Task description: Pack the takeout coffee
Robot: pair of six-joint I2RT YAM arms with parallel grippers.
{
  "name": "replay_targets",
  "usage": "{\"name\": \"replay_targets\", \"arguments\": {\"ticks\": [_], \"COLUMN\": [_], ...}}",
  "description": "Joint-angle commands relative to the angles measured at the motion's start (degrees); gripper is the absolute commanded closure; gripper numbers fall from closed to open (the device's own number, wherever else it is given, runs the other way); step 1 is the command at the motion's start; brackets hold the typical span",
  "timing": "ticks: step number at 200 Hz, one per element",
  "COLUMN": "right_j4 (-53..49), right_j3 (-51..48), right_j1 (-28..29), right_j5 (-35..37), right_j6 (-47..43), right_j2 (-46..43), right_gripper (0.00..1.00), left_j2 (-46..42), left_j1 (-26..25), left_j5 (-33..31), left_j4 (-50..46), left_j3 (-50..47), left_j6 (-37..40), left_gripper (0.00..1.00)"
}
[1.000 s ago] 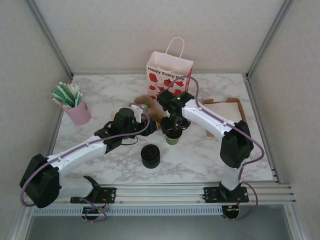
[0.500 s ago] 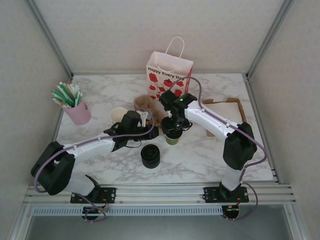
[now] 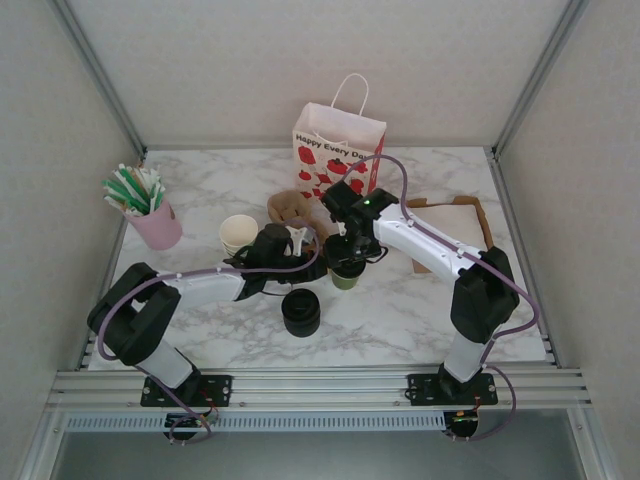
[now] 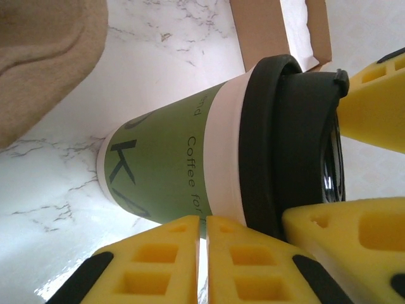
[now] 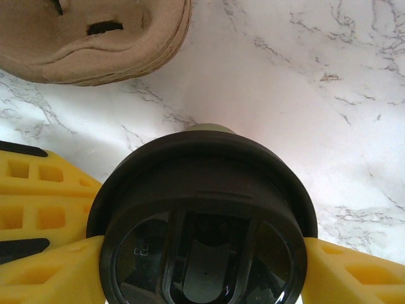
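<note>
From above, the coffee (image 3: 346, 280) stood upright near the middle of the tabletop (image 3: 420, 310), just in front of the pulp tray (image 3: 288, 206) and short of the bag (image 3: 338, 150). My right gripper (image 3: 346, 256) sat over its top, so only the green body showed. My left gripper (image 3: 301, 240) lay low, just to the coffee's left. A lid stack (image 3: 300, 312) sat nearer me, a cup stack (image 3: 238, 233) to the left, a pot of straws (image 3: 150, 215) far left and cardboard (image 3: 450, 235) to the right.

On the left wrist camera, the coffee (image 4: 171, 164) showed its green body, white band and black lid (image 4: 285, 139), with its base on the marble. My left fingers (image 4: 152, 266) were closed together with only a slit between them, holding nothing. Their tips lay right at the coffee's side, though I could not tell if they touched it. The right fingers (image 4: 373, 101) bore on the lid from both sides.

On the right wrist camera, I looked down on the lid (image 5: 202, 209), gripped by the right fingers (image 5: 354, 272) on either side. A further yellow piece (image 5: 44, 196) at the left was probably the left fingers.
</note>
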Motion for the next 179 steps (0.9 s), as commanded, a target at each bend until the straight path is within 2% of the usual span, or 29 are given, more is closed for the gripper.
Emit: {"name": "replay_targets", "arguments": {"ticks": [1, 39, 179], "right_j4": [-1.2, -0.9, -3.1], "right_j3": [-1.8, -2.4, -3.4], "right_j1": [0.1, 0.1, 0.2], "right_j5": [-3.8, -3.8, 1.0], "right_j6": [0.8, 0.8, 2.0], "right_j2": [0.4, 1.3, 4.9], "right_gripper": [0.27, 0.27, 0.27], "left_j2": [1.2, 1.4, -7.8], "left_j1": [-0.7, -0.7, 1.6], "left_j5": [2.8, 3.0, -2.0], "left_j4": [5.2, 6.1, -3.4], "left_j3": [-0.3, -0.6, -2.2], "left_j6": [-1.6, -1.9, 1.2], "left_gripper": [0.89, 0.91, 0.89]}}
